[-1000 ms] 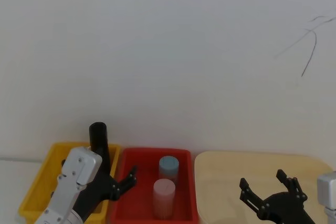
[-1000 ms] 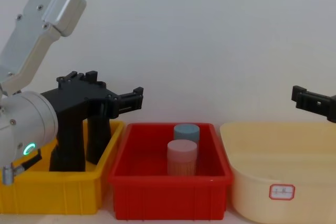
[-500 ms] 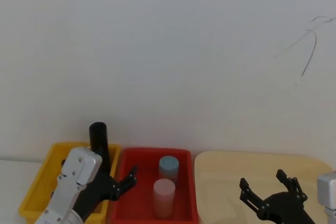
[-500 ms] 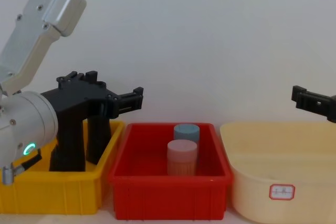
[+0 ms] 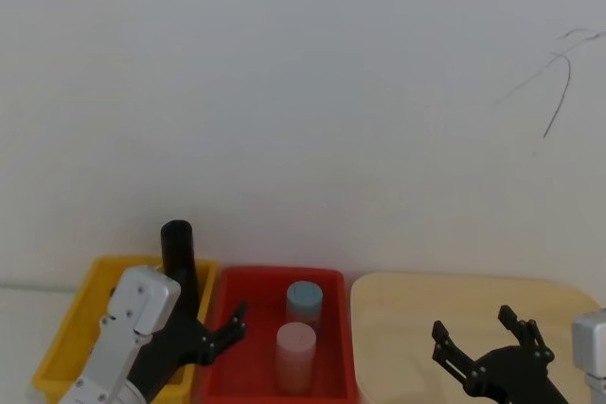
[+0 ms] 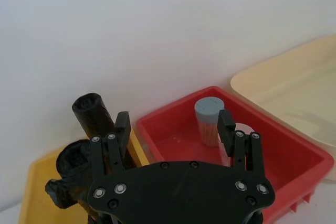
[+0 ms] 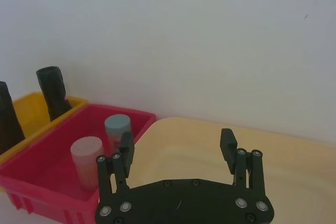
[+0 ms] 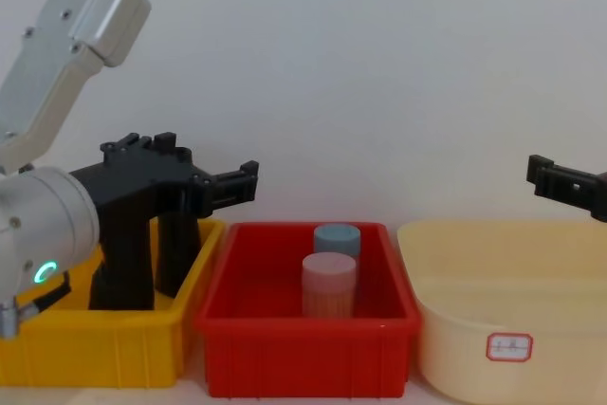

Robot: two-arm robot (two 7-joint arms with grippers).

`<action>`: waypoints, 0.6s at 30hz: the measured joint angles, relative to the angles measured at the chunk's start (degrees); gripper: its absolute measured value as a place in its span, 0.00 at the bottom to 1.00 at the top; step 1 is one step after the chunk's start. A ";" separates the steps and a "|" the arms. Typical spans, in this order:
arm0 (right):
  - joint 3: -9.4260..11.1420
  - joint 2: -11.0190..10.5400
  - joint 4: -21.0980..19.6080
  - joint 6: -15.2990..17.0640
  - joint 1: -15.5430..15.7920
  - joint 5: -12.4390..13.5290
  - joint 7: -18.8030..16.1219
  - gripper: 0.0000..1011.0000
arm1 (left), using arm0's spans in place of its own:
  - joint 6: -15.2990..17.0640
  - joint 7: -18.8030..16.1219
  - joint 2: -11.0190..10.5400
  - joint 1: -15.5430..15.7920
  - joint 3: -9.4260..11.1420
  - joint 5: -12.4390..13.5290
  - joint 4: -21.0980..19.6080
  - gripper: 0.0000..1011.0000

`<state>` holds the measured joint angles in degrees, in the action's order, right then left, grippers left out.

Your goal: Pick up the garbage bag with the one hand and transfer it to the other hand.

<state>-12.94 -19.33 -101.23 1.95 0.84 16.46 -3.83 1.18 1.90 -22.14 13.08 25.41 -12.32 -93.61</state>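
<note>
Two black rolls stand upright in the yellow bin (image 8: 95, 358). I take the thicker, crumpled near one (image 8: 123, 263) (image 6: 73, 157) for the garbage bag; no label shows on it. The slimmer roll (image 8: 177, 251) (image 5: 177, 251) stands behind it. My left gripper (image 8: 242, 182) (image 6: 173, 124) hangs open above the edge between the yellow and red bins, beside the rolls and touching neither. Over the cream basin, my right gripper (image 5: 483, 328) (image 7: 177, 140) is open and holds nothing.
The red bin (image 8: 303, 358) in the middle holds a blue-topped cylinder (image 8: 337, 237) and a pink one (image 8: 329, 284). A cream basin (image 8: 503, 282) with a small label stands on the right. A white wall is close behind all three.
My left arm has sunk and drawn back very slightly. The right arm and the rolls have not moved.
</note>
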 joint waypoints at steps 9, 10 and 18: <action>0.00 0.00 0.00 0.00 0.00 0.00 0.00 0.99 | 2.64 2.18 -1.80 -1.91 -1.92 -2.71 -2.10 0.99; 0.00 0.00 0.00 0.00 0.00 0.00 0.00 0.99 | 2.91 2.34 -2.08 -2.18 -2.21 -2.95 -2.35 0.99; 0.00 0.00 0.00 0.00 0.00 0.00 0.00 0.99 | 6.06 3.21 -3.93 -3.99 -4.56 -4.94 -4.13 0.99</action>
<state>-12.94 -19.33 -101.23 1.95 0.84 16.47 -3.83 7.25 5.11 -26.07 9.09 20.85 -17.26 -97.74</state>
